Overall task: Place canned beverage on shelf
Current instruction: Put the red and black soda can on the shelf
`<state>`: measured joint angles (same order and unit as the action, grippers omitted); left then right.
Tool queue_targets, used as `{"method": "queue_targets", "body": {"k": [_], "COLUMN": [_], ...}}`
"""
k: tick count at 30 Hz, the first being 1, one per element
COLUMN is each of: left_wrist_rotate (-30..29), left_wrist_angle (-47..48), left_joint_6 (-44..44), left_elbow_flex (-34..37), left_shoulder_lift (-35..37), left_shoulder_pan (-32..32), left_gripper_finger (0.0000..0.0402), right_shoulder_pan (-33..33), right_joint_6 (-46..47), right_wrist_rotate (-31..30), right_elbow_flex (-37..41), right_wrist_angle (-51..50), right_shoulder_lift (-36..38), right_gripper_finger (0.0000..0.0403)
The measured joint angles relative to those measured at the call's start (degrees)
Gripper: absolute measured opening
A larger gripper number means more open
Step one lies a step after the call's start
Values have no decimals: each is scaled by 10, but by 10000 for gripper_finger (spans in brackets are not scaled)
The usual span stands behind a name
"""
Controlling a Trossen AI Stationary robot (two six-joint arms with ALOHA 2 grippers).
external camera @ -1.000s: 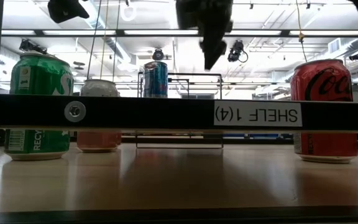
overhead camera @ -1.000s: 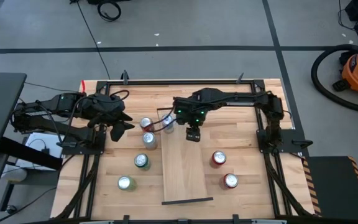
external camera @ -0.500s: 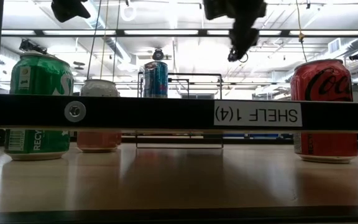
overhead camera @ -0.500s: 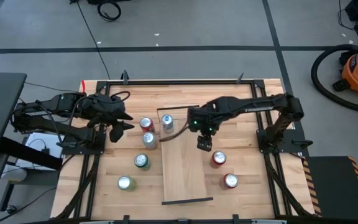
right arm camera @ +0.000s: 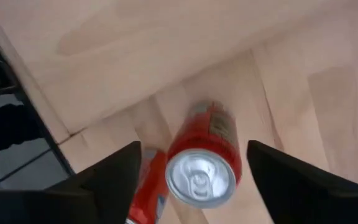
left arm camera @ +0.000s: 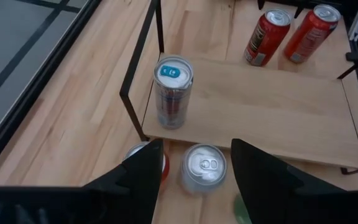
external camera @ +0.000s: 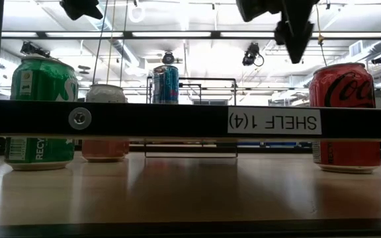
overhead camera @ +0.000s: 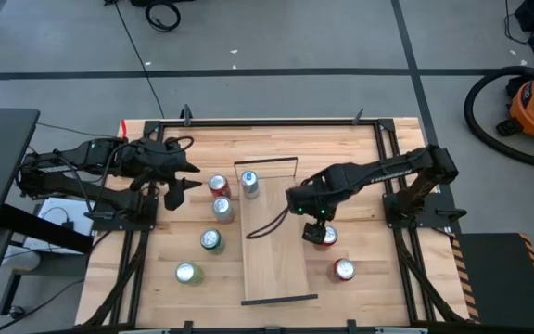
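Note:
The shelf [overhead camera: 273,243] is a long pale board lying on the slatted tabletop, with a black wire rail at its far end [overhead camera: 267,165] and another at its near end [overhead camera: 279,299]. A blue-topped can [overhead camera: 248,184] stands upright on the shelf's far end and also shows in the left wrist view [left arm camera: 173,90]. My right gripper [overhead camera: 316,232] is open and hovers above an upright red can [right arm camera: 201,163] just right of the shelf. Its fingers are still above the can, not touching it. My left gripper [overhead camera: 176,186] is open and empty, raised over the table's left part.
A second red can [overhead camera: 343,269] stands nearer the front right. Left of the shelf stand a red can [overhead camera: 218,185], a silver can [overhead camera: 223,208] and two green cans [overhead camera: 211,240] [overhead camera: 186,273]. A black cable [overhead camera: 265,227] hangs from my right gripper over the shelf.
My right gripper has gone from above the shelf's far end toward the table's right and near edges, and now stands over the red can beside the shelf. The cans and the shelf have stayed in place.

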<state>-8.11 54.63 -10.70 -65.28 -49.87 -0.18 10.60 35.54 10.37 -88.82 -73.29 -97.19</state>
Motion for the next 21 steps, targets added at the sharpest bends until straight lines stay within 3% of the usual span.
{"method": "queue_targets", "body": {"k": [9,21], "left_wrist_rotate": [-2,-1], "left_wrist_angle": [-5,-9], "left_joint_6": [11,-1], "left_elbow_flex": [0,0], "left_shoulder_lift": [0,0], "left_shoulder_pan": [0,0], "left_gripper_finger": [199,199], "right_shoulder_pan": [10,26], "right_joint_6": [73,119], "right_wrist_rotate": [2,32], "right_elbow_flex": [36,132], "right_wrist_angle": [-5,48], "right_shoulder_lift": [0,0], "right_gripper_finger": [393,399]}}
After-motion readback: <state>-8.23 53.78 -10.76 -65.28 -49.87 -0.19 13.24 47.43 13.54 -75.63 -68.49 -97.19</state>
